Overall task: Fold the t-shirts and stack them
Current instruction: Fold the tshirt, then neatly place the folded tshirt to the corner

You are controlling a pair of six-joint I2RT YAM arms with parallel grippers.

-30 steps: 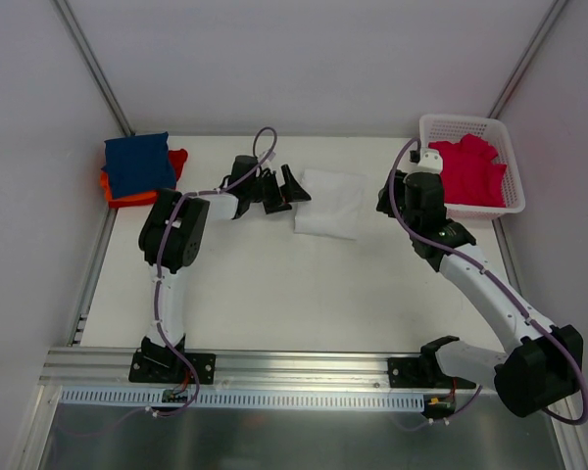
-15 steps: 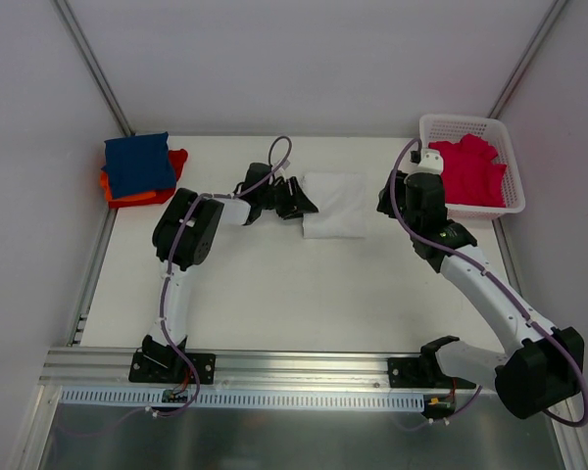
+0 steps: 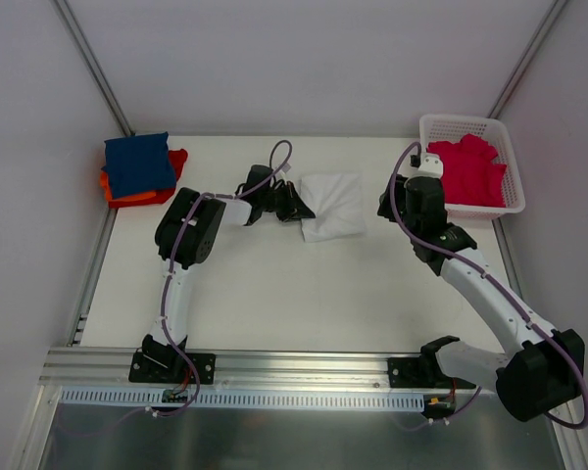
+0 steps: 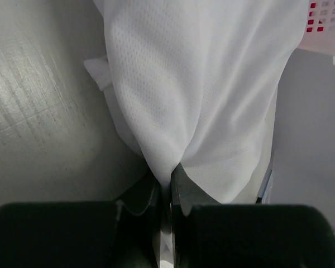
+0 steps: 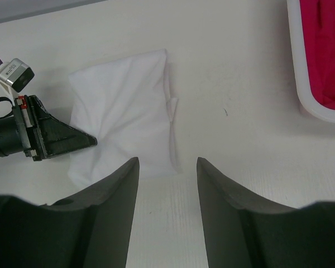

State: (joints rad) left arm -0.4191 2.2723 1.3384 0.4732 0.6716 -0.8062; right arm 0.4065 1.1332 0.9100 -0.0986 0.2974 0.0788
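Left gripper (image 3: 301,210): clamped on the white t-shirt's (image 3: 335,204) left edge, arm reaching low.
Right gripper (image 5: 167,163): jaws apart, empty, hovering right of the white t-shirt.

The shirt (image 3: 335,201) is plain white, with a fine dotted mesh weave up close. The navy shirt (image 3: 137,164) is solid blue and the orange-red shirt (image 3: 137,200) is bright. The pink shirts (image 3: 467,171) are crimson. The basket (image 3: 461,123) is white lattice. The bench (image 3: 274,294) is off-white. The arms (image 3: 490,294) are white with black joints, and the cables (image 3: 392,201) are purple.

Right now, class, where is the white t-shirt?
Top view: the white t-shirt lies mid-table, its left edge pinched by the left gripper, basket to its right.
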